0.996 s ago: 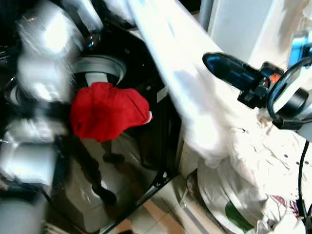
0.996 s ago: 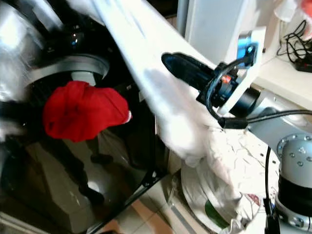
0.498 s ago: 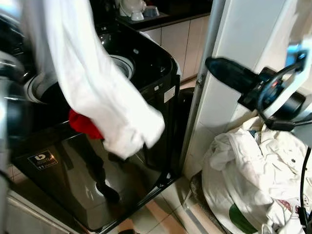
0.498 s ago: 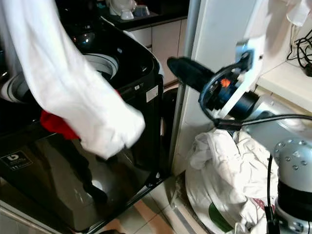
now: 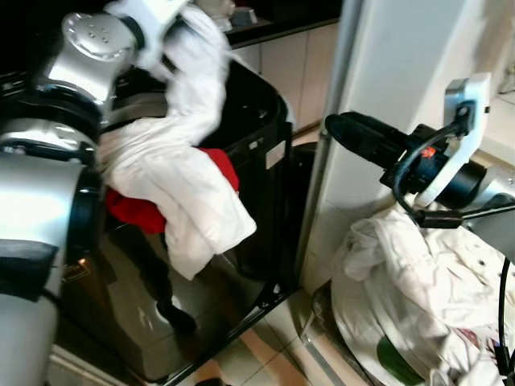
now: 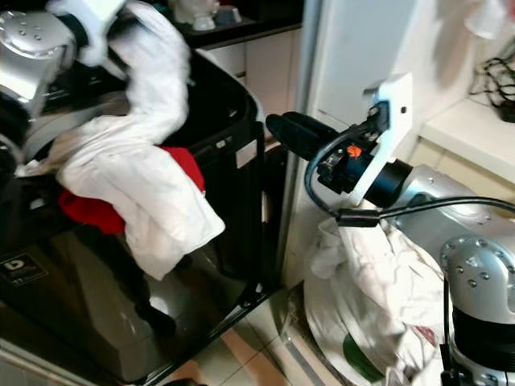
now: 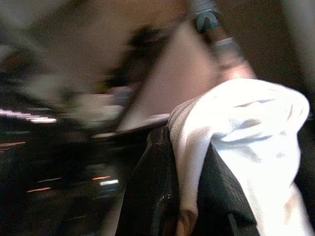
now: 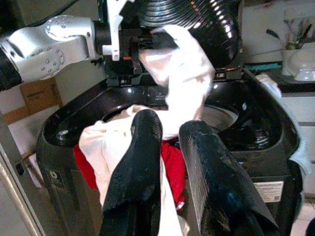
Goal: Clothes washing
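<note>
Two garments drape the washing machine (image 5: 257, 137) rim: my left gripper (image 7: 189, 191) clamps the white garment (image 5: 181, 193) above the red garment (image 5: 133, 211); my right gripper (image 8: 170, 162) hangs parted nearby, holding nothing.

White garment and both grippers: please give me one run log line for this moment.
left gripper: shut on white garment, above washer | garment hangs over washer rim, covering red cloth | right gripper: open, empty

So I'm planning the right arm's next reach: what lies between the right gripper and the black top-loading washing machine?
In the left eye view, a white upright panel edge stands between the right gripper and the black top-loading washing machine; below it, tiled floor.
</note>
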`<state>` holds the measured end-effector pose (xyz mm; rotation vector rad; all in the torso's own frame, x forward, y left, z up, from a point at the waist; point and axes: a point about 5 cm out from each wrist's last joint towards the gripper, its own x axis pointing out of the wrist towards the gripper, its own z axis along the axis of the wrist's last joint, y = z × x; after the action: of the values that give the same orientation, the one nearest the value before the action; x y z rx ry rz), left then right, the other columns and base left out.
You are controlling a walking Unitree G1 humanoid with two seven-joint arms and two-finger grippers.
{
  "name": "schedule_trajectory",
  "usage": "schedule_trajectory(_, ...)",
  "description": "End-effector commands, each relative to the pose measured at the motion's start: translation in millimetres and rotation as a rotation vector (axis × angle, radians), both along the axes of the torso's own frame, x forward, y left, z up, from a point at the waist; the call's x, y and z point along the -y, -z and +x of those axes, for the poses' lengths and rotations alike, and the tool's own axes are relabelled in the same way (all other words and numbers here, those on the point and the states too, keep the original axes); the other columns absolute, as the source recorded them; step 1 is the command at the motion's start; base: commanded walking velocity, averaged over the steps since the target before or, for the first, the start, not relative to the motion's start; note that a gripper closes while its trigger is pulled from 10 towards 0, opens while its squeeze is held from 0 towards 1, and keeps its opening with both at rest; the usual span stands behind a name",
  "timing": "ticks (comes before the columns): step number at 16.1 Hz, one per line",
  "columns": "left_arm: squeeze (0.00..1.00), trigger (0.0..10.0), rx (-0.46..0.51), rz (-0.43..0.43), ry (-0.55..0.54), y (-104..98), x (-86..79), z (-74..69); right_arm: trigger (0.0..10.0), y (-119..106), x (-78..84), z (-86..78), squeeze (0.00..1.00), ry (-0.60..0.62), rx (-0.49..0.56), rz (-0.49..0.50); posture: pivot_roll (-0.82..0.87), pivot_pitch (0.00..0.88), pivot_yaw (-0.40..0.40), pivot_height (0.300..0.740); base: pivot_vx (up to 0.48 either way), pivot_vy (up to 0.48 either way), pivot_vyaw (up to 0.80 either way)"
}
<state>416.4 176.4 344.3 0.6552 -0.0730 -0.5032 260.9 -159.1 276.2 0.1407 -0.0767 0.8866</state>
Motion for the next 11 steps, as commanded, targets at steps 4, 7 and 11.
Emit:
schedule_trajectory(4,0.00,0.0,-0.311,-0.055,0.534,5,27.5,-22.9,10.0,1,-5.0,-4.4,0.00,-0.019,0.009,-0.015,-0.05,0.000,0.050,0.740,0.000,0.000,0.00)
schedule_trajectory(7,0.00,0.0,-0.374,0.023,0.606,10,20.8,-31.6,10.0,1,-6.3,-4.3,0.00,-0.025,0.011,-0.015,-0.04,0.000,0.047,0.740,0.000,0.000,0.00)
schedule_trajectory(11,0.00,0.0,-0.333,0.217,0.312,26,-5.7,-20.6,10.0,2,-8.1,-4.4,0.00,-0.032,0.011,-0.022,-0.04,0.000,0.045,0.740,0.000,0.000,0.00)
